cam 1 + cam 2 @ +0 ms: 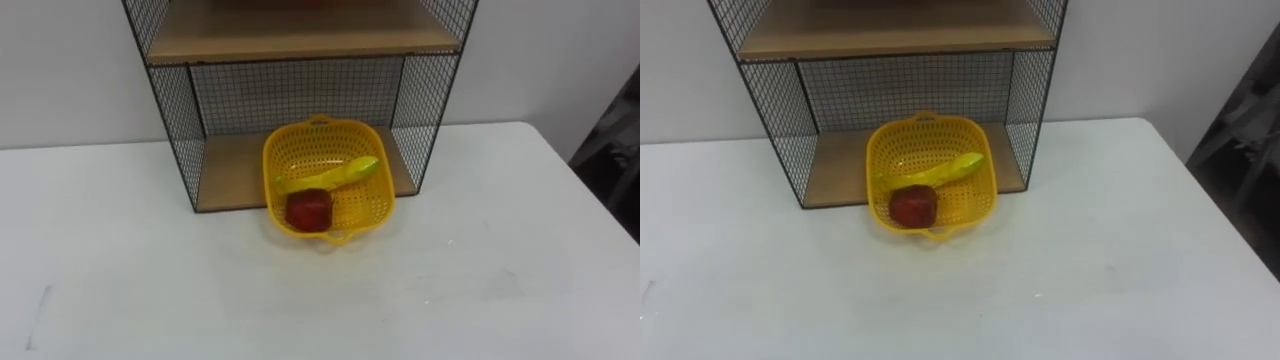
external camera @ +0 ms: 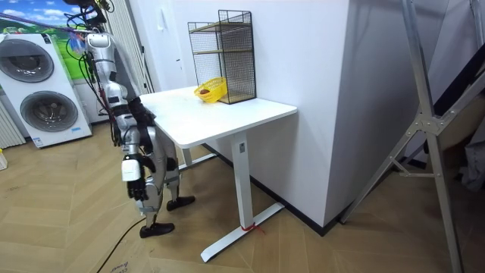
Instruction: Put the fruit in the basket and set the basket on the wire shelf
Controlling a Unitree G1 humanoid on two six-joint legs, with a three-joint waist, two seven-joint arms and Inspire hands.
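1. Left eye view: basket (image 1: 306, 150), holding banana (image 1: 332, 176) and apple (image 1: 309, 208), sits half inside the wire shelf (image 1: 421, 118), its front overhanging onto the table (image 1: 500, 280).
2. Room view: right hand (image 2: 131, 168) hangs low; its state I cannot tell. Step closer.
3. Right eye view: push the basket squarely inward, clear of the mesh sides.

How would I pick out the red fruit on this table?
Find the black wire shelf at the back of the white table; a yellow basket sits partly in its bottom level. Inside, the red fruit is the rounded lump by the front rim, unlike the long yellow-green banana behind it.
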